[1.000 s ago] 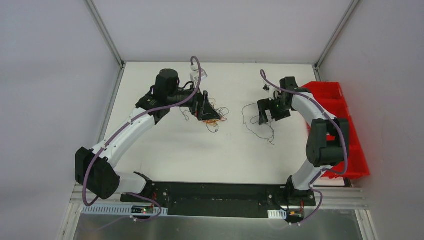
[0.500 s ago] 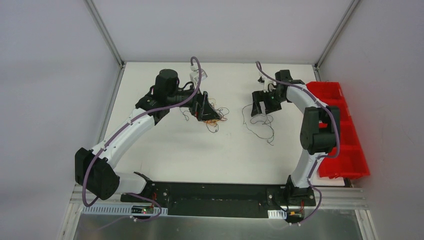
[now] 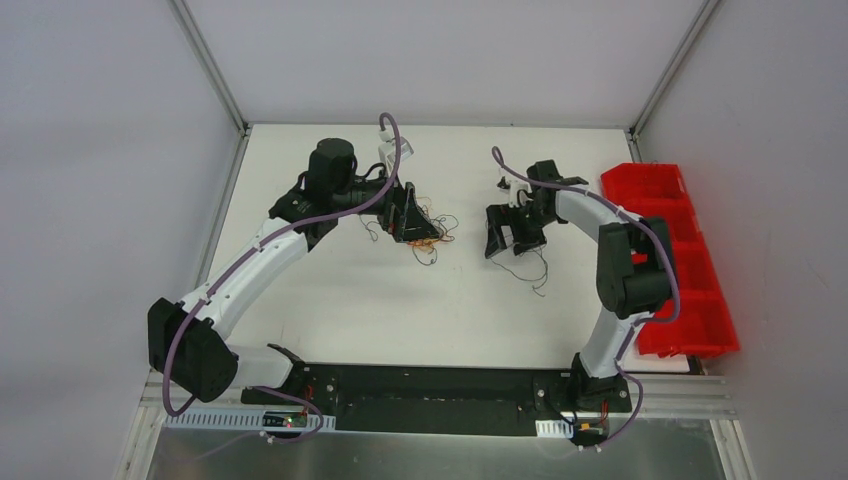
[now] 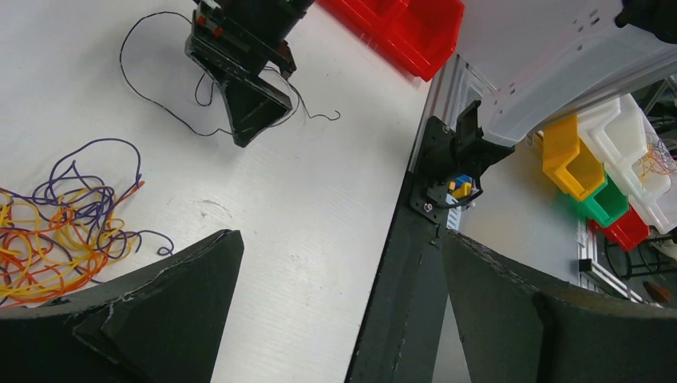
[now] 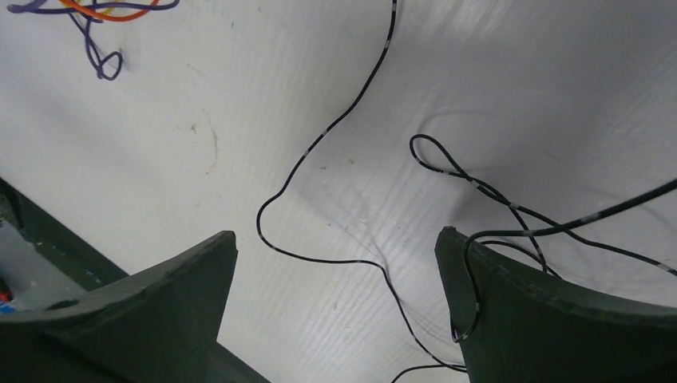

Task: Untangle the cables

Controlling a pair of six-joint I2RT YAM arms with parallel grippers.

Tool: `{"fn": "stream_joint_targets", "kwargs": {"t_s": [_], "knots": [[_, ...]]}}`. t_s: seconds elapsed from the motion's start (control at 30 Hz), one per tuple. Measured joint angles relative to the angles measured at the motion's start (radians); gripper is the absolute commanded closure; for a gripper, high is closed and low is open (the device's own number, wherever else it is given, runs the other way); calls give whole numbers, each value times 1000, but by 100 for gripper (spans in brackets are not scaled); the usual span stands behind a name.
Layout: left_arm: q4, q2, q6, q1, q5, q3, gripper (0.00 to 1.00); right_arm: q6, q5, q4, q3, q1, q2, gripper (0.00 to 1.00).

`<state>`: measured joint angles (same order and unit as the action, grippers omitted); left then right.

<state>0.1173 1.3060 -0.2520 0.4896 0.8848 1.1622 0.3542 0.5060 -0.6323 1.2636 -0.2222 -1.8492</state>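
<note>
Sliding leftward — right claw (image 3: 505,240), spread, over black cable (image 5: 310,149).

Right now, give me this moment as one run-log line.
left jaws: open, beside tangle of thin orange, yellow and purple wires | right jaws: open, over loose thin black wire | held: nothing

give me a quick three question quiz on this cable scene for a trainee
1. True or false: the left gripper and the right gripper are both open.
2. What colour is the lone cable below the right gripper? A black, B yellow, C green.
3. Fill in: the coloured tangle lies next to the ___ gripper.
Key: 1 true; 2 A; 3 left.
</note>
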Motion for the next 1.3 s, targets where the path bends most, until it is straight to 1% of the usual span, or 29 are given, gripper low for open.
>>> {"fn": "stream_joint_targets", "kwargs": {"t_s": [0.13,0.3,0.43,0.6,0.73,0.93,1.13,1.2,1.3], "knots": [[0,0,-8,0,0,-3,1,-3,-101,45,-59,-63,53,1],[0,0,-21,0,0,-9,1,4,-265,99,-87,-145,60,1],[0,0,-23,0,0,-13,1,19,-305,120,-88,-164,59,1],[0,0,-24,0,0,-19,1,42,-363,174,-109,-164,60,13],[0,0,-24,0,0,-23,1,56,-430,212,-113,-166,60,15],[0,0,-23,0,-2,-24,1,74,-488,233,-75,-166,29,24],[0,0,-22,0,-5,-28,1,78,-505,259,-37,-166,-18,26],[0,0,-22,0,-5,-30,1,82,-506,259,-28,-166,-26,33],[0,0,-22,0,-6,-31,1,84,-462,233,10,-153,-56,52]]}}
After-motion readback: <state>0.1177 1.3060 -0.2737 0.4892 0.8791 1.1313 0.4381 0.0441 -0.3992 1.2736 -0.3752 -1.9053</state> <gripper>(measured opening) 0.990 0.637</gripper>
